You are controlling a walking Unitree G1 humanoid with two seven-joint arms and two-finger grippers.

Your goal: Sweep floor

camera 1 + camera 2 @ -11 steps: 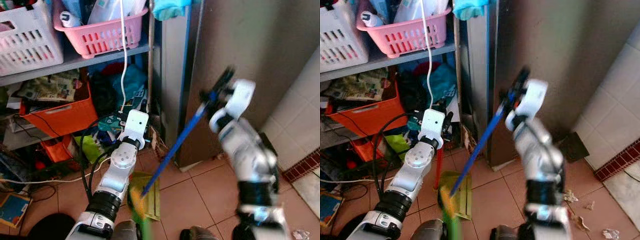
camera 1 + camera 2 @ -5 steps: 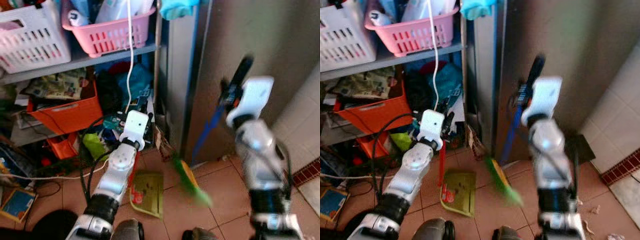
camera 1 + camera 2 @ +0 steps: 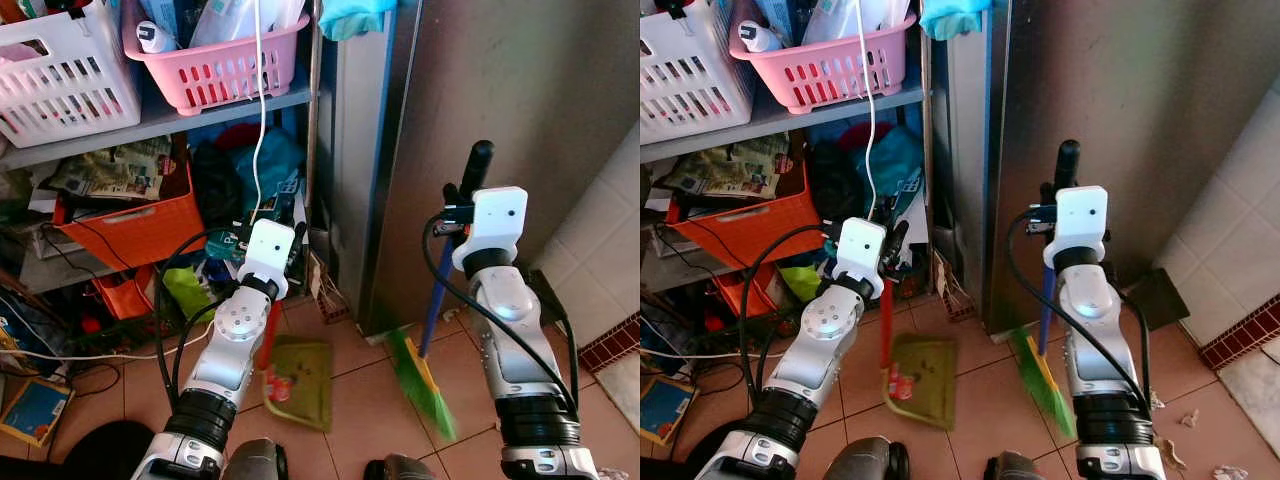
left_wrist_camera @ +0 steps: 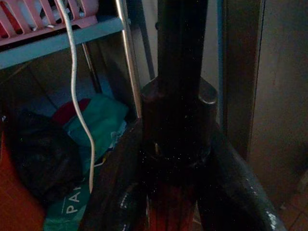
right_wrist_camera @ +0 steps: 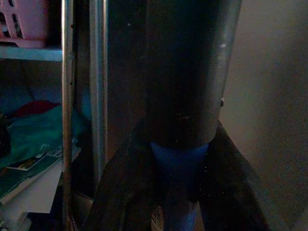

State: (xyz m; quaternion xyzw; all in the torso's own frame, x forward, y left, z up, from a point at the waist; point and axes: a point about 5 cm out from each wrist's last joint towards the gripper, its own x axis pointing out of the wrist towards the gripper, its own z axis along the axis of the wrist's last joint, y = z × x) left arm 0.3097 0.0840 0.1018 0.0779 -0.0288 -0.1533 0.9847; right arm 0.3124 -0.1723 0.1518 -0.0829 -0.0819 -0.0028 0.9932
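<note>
My right gripper (image 3: 453, 203) is shut on a broom's black grip (image 5: 185, 72), with the blue shaft (image 5: 178, 166) running down between its fingers. The broom (image 3: 433, 300) stands nearly upright in front of the grey cabinet. Its green bristles (image 3: 424, 385) rest on the tiled floor to the right of the dustpan. My left gripper (image 3: 892, 240) is shut on the red handle (image 3: 885, 325) of a yellow-green dustpan (image 3: 302, 372). The pan lies flat on the tiles in front of the shelf. In the left wrist view the dark handle (image 4: 175, 110) sits between the fingers.
A cluttered shelf on the left holds a pink basket (image 3: 215, 70), a white basket (image 3: 60, 85) and an orange bin (image 3: 125, 225). A white cable (image 3: 258, 100) hangs down. The grey cabinet (image 3: 480, 90) stands ahead and a tiled wall (image 3: 600, 230) is to the right. Paper scraps (image 3: 1185, 417) lie at the lower right.
My right gripper has swung the broom from a slant over the dustpan to nearly upright, carrying the bristles rightwards across the floor. The left gripper and dustpan have hardly moved.
</note>
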